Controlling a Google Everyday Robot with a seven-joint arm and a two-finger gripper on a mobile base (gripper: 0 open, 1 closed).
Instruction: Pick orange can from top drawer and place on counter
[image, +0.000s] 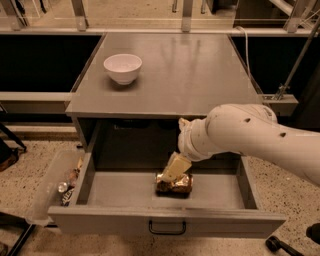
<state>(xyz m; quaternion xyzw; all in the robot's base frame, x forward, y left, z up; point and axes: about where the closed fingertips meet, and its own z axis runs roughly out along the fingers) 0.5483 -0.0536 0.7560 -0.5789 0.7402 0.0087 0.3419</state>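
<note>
The orange can (176, 184), dented and shiny gold-brown, lies on its side on the floor of the open top drawer (125, 187), near the middle. My gripper (173, 170) reaches down into the drawer from the right on the white arm (250, 132). Its tip is right over the can's top left and hides part of it. The grey counter (185, 70) above the drawer has a white bowl on its left side.
The white bowl (123, 67) stands on the counter's left rear. A clear plastic side bin (59, 187) with small items hangs at the drawer's left. The drawer front carries a black wire handle (167, 229). A railing runs behind the counter.
</note>
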